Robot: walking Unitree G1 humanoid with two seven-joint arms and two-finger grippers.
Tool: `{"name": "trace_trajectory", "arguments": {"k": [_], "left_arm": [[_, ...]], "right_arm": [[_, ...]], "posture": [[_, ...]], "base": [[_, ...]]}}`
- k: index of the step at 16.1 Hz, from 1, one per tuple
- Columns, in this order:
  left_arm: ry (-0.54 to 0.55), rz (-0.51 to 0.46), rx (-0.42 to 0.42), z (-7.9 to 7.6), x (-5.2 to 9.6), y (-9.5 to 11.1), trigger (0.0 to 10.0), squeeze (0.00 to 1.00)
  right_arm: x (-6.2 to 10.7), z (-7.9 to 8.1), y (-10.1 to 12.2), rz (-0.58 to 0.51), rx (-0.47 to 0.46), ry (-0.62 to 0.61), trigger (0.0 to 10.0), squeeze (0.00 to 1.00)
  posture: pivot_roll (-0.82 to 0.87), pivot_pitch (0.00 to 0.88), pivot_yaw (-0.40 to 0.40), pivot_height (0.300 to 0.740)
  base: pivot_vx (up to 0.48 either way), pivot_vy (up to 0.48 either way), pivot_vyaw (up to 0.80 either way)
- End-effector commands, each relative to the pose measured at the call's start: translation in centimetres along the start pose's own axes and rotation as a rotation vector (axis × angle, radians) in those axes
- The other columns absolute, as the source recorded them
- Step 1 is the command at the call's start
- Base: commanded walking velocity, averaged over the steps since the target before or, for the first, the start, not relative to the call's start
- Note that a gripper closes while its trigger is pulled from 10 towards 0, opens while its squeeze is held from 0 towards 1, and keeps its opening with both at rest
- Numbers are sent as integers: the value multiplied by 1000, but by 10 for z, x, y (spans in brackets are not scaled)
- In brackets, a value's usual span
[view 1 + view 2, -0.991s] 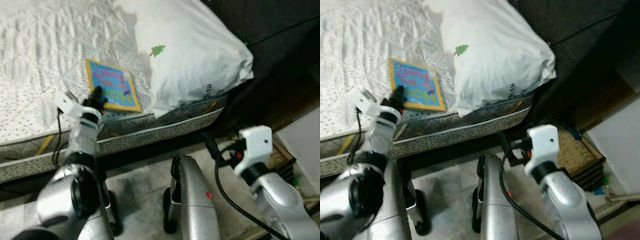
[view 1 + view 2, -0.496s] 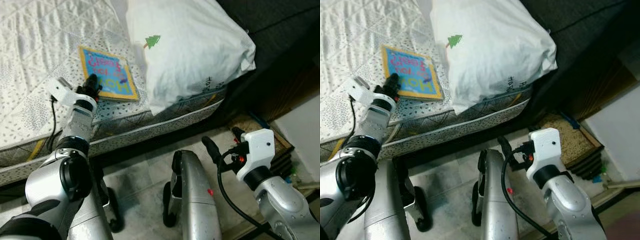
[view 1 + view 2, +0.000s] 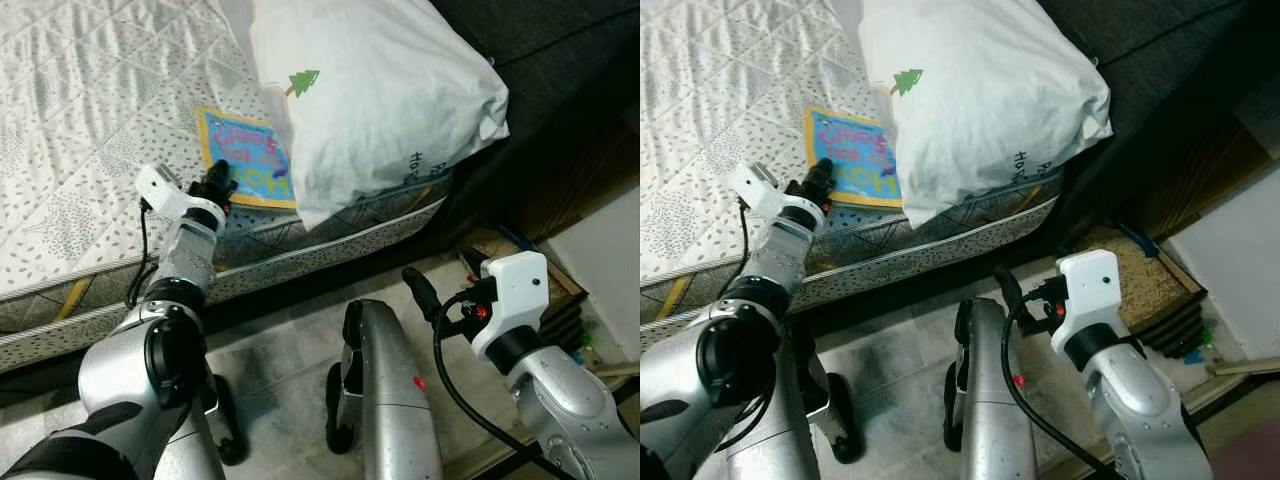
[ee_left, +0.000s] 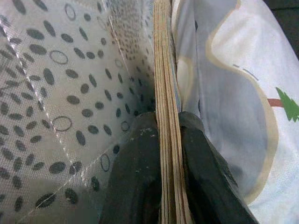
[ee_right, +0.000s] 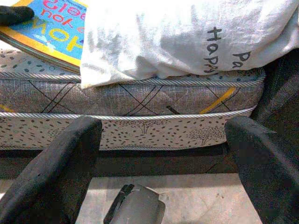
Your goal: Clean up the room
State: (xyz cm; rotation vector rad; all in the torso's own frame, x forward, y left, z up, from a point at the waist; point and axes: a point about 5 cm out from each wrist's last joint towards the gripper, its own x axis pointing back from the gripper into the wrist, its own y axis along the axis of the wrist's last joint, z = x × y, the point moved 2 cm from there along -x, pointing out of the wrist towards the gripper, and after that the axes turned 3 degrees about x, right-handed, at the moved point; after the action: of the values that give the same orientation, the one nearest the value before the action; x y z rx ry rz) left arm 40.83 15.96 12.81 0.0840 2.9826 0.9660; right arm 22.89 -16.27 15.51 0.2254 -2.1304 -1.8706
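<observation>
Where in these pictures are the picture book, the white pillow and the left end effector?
picture book [image 3: 250,160], left eye view, on its blue cover.
white pillow [image 3: 390,90], left eye view, mid-surface.
left end effector [image 4: 169,154], left wrist view, between its fingertips, shut on the book's edge.

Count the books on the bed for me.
1. A blue, yellow-edged book lies near the mattress edge, beside the white pillow, clamped in the left pincer. Others could be hidden under the pillow.
</observation>
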Motion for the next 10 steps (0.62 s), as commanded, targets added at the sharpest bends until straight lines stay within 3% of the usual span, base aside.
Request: {"name": "trace_trajectory", "arguments": {"k": [1, 2, 3, 10], "left_arm": [[49, 144, -39, 11, 10, -36, 10000, 0], [57, 148, -44, 12, 10, -37, 10000, 816], [68, 149, -56, 14, 11, -37, 10000, 1000], [132, 156, -166, 18, 8, -27, 10000, 1000]], "right_arm": [[0, -3, -5, 19, 3, -16, 10000, 0], [-2, -3, -4, 16, 3, -17, 10000, 0], [-3, -3, -4, 12, 3, -17, 10000, 0], [-23, 1, -6, -28, -13, -13, 10000, 0]], "posture": [[-316, 258, -131, 514], [-313, 252, -128, 514], [-310, 248, -125, 514], [-254, 192, -95, 514]], "base": [[0, 0, 0], [0, 0, 0], [0, 0, 0], [0, 0, 0]]}}
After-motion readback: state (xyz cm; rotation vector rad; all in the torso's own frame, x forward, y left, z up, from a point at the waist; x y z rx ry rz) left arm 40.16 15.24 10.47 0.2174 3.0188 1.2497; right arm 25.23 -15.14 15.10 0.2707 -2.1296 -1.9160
